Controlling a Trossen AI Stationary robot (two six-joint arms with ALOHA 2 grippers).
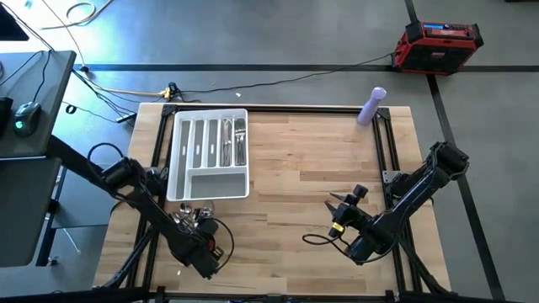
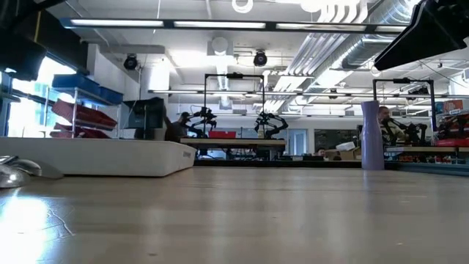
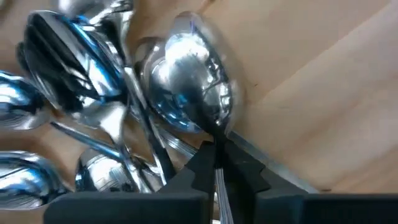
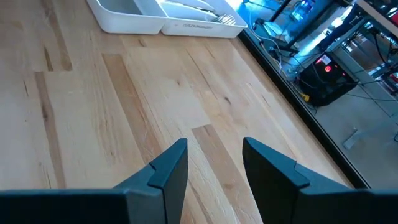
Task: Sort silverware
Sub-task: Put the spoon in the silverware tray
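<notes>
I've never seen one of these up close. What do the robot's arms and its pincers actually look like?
Two dark, jointed arms. The left arm and right arm each carry thin black looping cables. The right arm shows a small yellow mark near its wrist. Each ends in two flat, angular black fingers, like wedge-shaped plates.

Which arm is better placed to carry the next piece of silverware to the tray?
Left. The left gripper is shut on a spoon at the silverware pile beside the tray. The right gripper hangs open over bare table.
</notes>
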